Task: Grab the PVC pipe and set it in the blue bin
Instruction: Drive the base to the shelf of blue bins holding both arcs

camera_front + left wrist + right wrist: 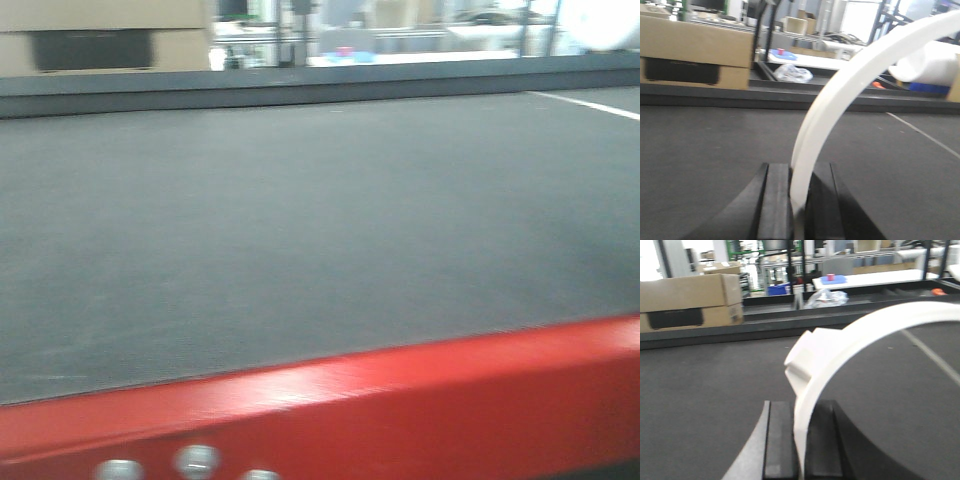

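Observation:
In the left wrist view a white curved PVC pipe (852,75) rises from between the black pads and arcs up to the right, with my left gripper (800,167) shut on its lower end. The right wrist view shows a white arc of PVC pipe (875,322) with a flat tab (801,360) near the held end; my right gripper (801,405) is shut on it. I cannot tell whether both hold one piece. Neither gripper nor pipe appears in the front view. The blue bin is in the background of the right wrist view.
A dark grey table surface (300,200) stretches ahead, with a red front edge (400,390). Beyond its raised far rim (715,95) stand a cardboard box (690,50), a crumpled plastic bag (792,73) and a white roll (930,62).

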{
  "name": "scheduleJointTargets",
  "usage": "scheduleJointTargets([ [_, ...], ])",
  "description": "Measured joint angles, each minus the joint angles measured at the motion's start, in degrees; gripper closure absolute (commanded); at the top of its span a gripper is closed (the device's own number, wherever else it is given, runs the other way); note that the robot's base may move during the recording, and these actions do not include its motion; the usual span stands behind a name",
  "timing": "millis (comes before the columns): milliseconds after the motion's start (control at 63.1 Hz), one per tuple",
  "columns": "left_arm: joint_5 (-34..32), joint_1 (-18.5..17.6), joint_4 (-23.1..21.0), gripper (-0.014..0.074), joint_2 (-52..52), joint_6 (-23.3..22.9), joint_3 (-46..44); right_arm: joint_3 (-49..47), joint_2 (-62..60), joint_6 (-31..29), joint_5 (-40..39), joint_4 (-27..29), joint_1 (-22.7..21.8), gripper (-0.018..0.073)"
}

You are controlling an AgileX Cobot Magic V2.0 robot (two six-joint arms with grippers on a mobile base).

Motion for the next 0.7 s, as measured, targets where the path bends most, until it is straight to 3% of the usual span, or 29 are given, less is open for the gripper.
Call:
scheduleJointTargets([
  [697, 0.0, 0.0, 0.0, 0.0707, 0.0, 0.0, 0.0, 0.0, 0.0, 0.0, 0.0, 0.0, 0.0, 0.0727],
])
